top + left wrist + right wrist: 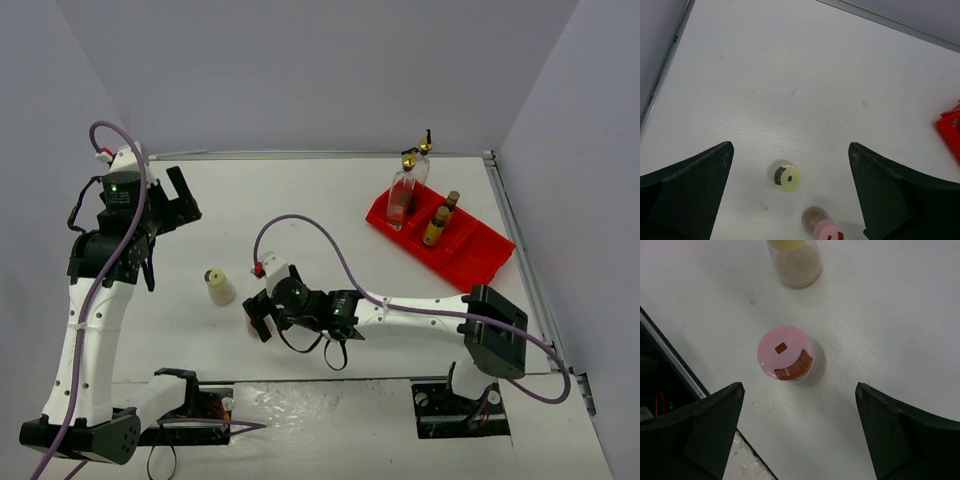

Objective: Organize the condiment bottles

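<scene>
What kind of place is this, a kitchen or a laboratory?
Probably a robot test cell, not a kitchen: bare grey walls enclose a white table, and the left arm and right arm are bolted at its near edge.

Illumination: bright, even, diffuse light from overhead — the white table (330, 200) and the grey walls (300, 70) show no hard contrast.
Shadows: soft and short; a faint one hugs the right side of the pink bottle (786, 353) in the right wrist view.
Glare: a glossy sheen lies along the table's near edge in the top view.
Focus: the table's grain is crisp in both wrist views; the top view is somewhat coarser.
Dark areas: the fingers (695, 435) at the lower corners — almost black, with little surface detail.
</scene>
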{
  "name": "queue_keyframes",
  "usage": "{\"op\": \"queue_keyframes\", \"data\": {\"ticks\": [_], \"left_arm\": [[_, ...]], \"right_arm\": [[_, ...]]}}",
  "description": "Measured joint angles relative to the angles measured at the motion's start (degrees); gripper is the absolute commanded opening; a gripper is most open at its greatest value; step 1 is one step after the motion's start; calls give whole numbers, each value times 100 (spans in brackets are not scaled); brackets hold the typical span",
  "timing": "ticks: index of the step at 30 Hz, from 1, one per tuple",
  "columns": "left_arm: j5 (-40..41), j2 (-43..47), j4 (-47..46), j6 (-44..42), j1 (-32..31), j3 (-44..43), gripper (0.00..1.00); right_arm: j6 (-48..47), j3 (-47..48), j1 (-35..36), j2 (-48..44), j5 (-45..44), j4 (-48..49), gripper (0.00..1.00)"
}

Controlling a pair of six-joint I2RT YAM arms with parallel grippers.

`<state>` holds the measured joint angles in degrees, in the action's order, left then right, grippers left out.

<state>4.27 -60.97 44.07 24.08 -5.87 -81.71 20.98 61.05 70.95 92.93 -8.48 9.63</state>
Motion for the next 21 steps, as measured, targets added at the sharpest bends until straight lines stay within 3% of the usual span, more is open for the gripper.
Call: {"op": "queue_keyframes", "data": {"ticks": [21], "left_arm": [[4, 2, 4, -5, 0, 0, 97]], "right_arm": [[-194, 1000, 298, 1371, -397, -92, 88]]}}
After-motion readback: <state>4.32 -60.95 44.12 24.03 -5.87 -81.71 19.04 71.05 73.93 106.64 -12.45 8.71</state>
